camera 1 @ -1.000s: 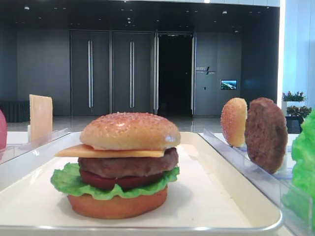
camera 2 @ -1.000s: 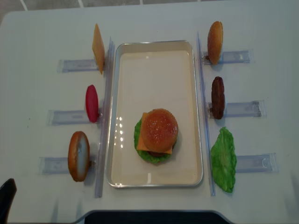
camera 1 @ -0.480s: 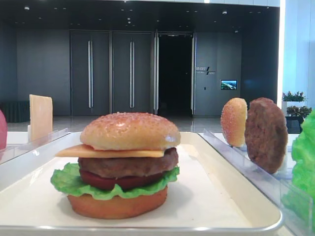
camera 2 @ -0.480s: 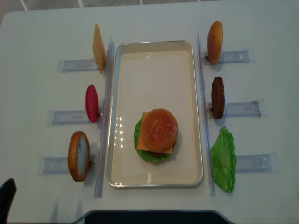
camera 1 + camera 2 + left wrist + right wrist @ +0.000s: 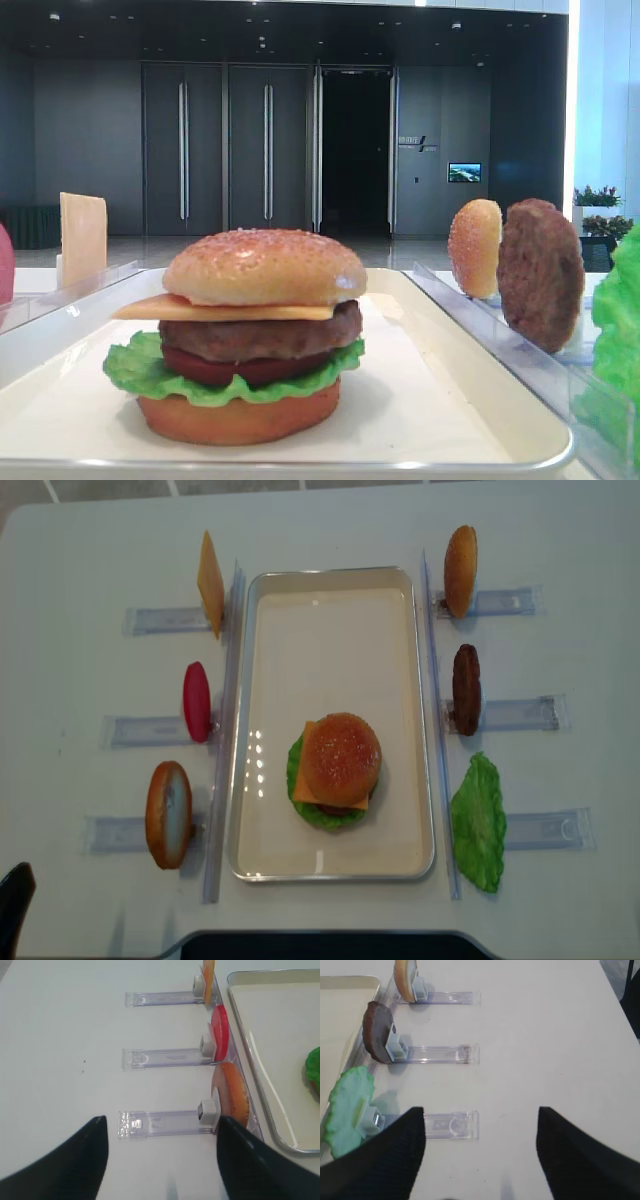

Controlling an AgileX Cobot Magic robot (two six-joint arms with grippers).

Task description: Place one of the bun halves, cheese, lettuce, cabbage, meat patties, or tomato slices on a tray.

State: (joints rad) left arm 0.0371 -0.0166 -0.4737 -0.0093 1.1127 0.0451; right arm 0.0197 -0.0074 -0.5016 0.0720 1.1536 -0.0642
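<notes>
Overhead view: a white tray [image 5: 330, 580] lies lengthwise at the centre of the white table [image 5: 90, 540]. Toward the 6 o'clock end of the tray stands a stacked burger, seen in profile in the exterior view: sesame bun top [image 5: 265, 265] uppermost, then a cheese slice [image 5: 180, 309], a meat patty [image 5: 260, 338], a tomato slice [image 5: 235, 371], a lettuce leaf [image 5: 140, 368] and a flat bun bottom [image 5: 238, 418].

Clear plastic racks [image 5: 515, 713] flank the tray. At 9 to 11 o'clock stand a spare cheese slice [image 5: 210, 583], a spare tomato slice [image 5: 197, 702] and a spare bun half [image 5: 168, 814]; at 1 to 4 o'clock stand a second domed bun [image 5: 460, 570], a spare patty [image 5: 466, 689] and a spare lettuce leaf [image 5: 478, 823], each held on edge.

Wrist views: the right gripper [image 5: 480, 1152] hangs above the table beside the spare lettuce rack, fingers [image 5: 395, 1155] spread wide, holding nothing. The left gripper [image 5: 162, 1157] hangs likewise beside the spare bun half; its fingers [image 5: 75, 1160] appear equally wide apart and empty, though only their blurred tips show.
</notes>
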